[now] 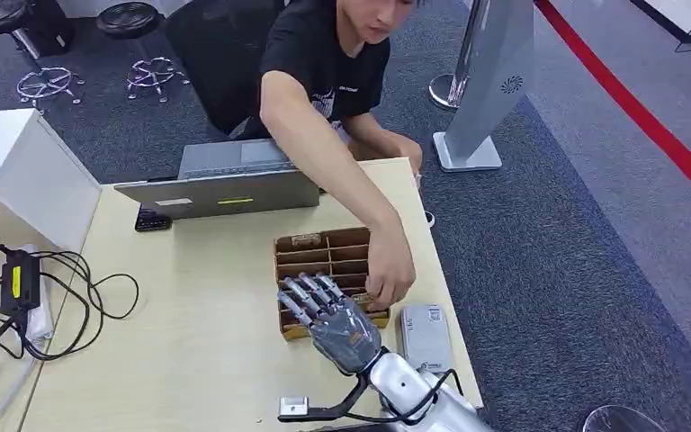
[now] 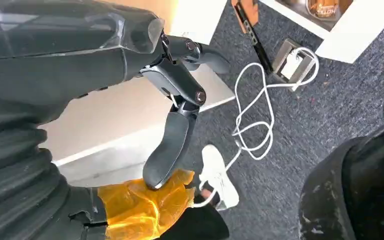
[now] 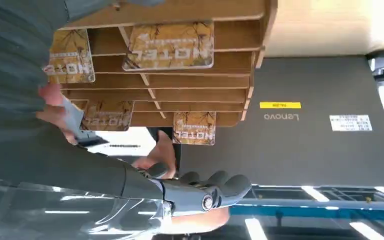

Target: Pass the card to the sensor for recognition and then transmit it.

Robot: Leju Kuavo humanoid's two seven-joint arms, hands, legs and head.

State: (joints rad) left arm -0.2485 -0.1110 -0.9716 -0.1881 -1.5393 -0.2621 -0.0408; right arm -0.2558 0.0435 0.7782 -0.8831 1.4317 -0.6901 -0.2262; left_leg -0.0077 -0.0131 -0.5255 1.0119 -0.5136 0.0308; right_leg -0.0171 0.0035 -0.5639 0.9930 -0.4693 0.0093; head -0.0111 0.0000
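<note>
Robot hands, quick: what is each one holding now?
Left hand: holds nothing, fingers apart, hanging above the floor.
Right hand: holds nothing, fingers spread over the wooden card box.

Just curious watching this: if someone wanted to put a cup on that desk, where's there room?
Bare table lies between the cables and the card rack, below the laptop. It is crowded at the rack: a person's hand, the right hand, the grey reader.

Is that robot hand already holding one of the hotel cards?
No. In the head view the right hand hovers with fingers spread over the wooden card box, holding nothing, while a person's hand reaches into the box.
</note>
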